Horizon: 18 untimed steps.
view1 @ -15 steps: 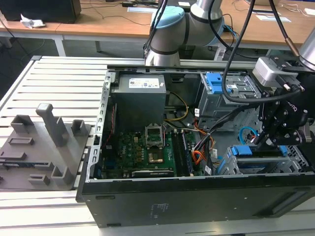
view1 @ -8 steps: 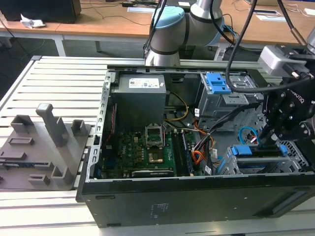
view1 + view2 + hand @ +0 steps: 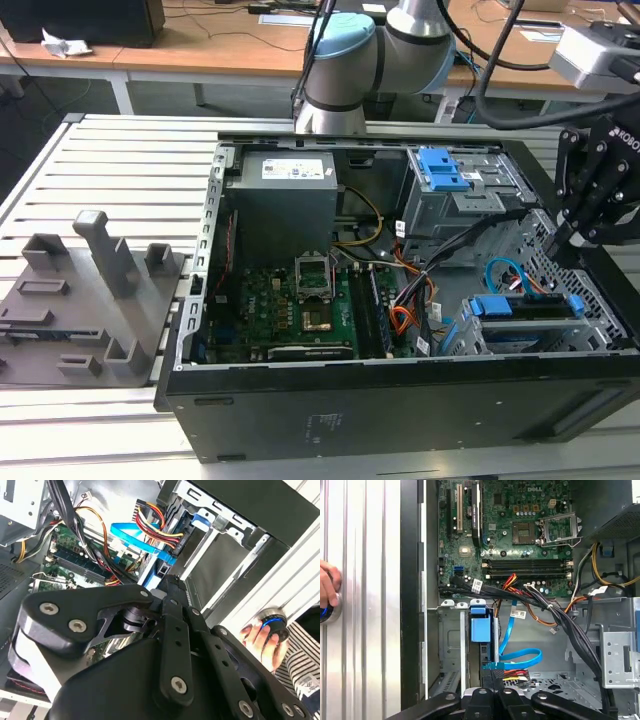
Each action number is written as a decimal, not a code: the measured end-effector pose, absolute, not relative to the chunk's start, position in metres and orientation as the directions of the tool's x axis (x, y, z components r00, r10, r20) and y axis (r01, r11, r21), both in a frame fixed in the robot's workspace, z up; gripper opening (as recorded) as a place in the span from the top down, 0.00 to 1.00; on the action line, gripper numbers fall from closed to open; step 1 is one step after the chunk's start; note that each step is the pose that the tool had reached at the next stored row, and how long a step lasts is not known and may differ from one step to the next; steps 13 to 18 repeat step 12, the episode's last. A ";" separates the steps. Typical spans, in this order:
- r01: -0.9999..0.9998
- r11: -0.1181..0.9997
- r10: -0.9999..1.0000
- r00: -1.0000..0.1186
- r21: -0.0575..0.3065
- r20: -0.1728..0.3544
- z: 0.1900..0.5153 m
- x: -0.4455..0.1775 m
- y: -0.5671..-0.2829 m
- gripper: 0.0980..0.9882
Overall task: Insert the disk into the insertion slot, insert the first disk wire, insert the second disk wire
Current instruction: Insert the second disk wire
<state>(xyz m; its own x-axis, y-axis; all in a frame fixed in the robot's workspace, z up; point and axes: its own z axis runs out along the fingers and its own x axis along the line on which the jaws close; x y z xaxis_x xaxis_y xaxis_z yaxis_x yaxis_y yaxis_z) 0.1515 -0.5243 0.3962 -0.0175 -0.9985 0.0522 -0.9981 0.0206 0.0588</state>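
An open computer case sits on a slatted metal surface; the gripper, fingers closed, hangs beside the seated disk, cables crowding it.

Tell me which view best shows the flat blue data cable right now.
The first wrist view: the blue data cable loops unobstructed beside the disk. The second wrist view shows part of it; the exterior view, a small curl.

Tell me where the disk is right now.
The disk sits in the insertion slot, low on the exterior view's right of the computer case, below the gripper.
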 end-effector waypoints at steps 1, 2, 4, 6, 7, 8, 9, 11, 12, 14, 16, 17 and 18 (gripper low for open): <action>-0.998 0.021 -0.998 -0.017 0.059 0.052 0.396 0.151 -0.524 0.99; -0.998 0.020 -0.998 -0.017 0.059 0.053 0.396 0.148 -0.524 0.99; -0.998 0.021 -0.998 -0.018 0.059 0.052 0.396 0.138 -0.524 0.99; -0.998 0.021 -0.998 -0.018 0.059 0.052 0.396 0.136 -0.524 0.99; -0.998 0.021 -0.998 -0.017 0.059 0.052 0.396 0.136 -0.524 0.99; -0.998 0.020 -0.998 -0.017 0.059 0.052 0.396 0.136 -0.524 0.99; -0.998 0.021 -0.998 -0.017 0.059 0.052 0.396 0.136 -0.524 0.99; -0.998 0.020 -0.998 -0.017 0.059 0.052 0.396 0.136 -0.524 0.99; -0.998 0.020 -0.998 -0.017 0.059 0.052 0.396 0.136 -0.524 0.99; -0.998 0.020 -0.998 -0.017 0.059 0.052 0.396 0.136 -0.524 0.99; -0.998 0.020 -0.998 -0.017 0.059 0.052 0.396 0.136 -0.524 0.99; -0.998 0.020 -0.998 -0.017 0.059 0.052 0.396 0.136 -0.524 0.99; -0.998 0.020 -0.998 -0.017 0.059 0.052 0.396 0.136 -0.524 0.99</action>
